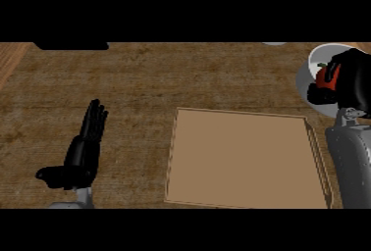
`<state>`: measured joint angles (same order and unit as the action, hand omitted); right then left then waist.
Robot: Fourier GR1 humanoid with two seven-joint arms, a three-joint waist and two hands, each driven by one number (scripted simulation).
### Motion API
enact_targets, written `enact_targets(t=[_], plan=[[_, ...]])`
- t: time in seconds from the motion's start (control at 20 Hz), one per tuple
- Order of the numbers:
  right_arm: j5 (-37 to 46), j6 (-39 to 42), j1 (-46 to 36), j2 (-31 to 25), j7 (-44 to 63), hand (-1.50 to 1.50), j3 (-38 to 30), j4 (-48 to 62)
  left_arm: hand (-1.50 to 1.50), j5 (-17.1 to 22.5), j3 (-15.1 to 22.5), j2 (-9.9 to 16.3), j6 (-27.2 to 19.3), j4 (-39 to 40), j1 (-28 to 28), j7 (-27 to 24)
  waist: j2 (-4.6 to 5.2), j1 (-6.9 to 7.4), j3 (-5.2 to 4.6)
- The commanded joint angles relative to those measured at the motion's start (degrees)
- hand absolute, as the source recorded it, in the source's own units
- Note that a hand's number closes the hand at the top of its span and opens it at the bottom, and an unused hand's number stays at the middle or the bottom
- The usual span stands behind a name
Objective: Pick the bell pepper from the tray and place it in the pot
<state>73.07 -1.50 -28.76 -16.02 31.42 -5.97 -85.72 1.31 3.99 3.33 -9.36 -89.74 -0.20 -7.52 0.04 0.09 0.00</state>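
A flat tan tray (246, 159) lies on the counter at centre right, with nothing on its surface. At the far right a pale grey pot (313, 62) shows its rim and inner wall. My right hand (348, 83) hangs over the pot's opening, fingers curled round a red bell pepper (328, 77) with a bit of green stem. Most of the pepper is hidden by the hand. My left hand (85, 142) rests at the lower left with fingers straight, pointing away from me.
The brown counter (145, 83) stretches left of the tray and behind it. A dark object (71, 46) sits at the far edge, upper left. A lighter wooden strip (9, 59) borders the counter's left side.
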Motion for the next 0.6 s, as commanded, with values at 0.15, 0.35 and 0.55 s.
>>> enact_targets(t=[0.15,0.35,0.55], plan=[[-5.9,-2.32,0.61,-6.66,-8.51,1.5,-7.35,8.51,0.0,-1.37,0.6,-1.02,-0.72,0.03,-0.31,1.08,0.0,0.05,0.0],[-12.58,-4.99,-0.6,-10.32,-17.52,1.5,-12.7,19.54,0.0,1.08,-2.62,0.88,2.31,4.62,-2.99,-2.29,0.19,0.18,0.01],[-12.82,-4.9,-1.93,-10.63,-20.02,1.5,-12.48,28.54,0.0,-0.4,-0.9,0.34,1.02,0.01,-1.46,1.04,0.13,0.47,0.03]])
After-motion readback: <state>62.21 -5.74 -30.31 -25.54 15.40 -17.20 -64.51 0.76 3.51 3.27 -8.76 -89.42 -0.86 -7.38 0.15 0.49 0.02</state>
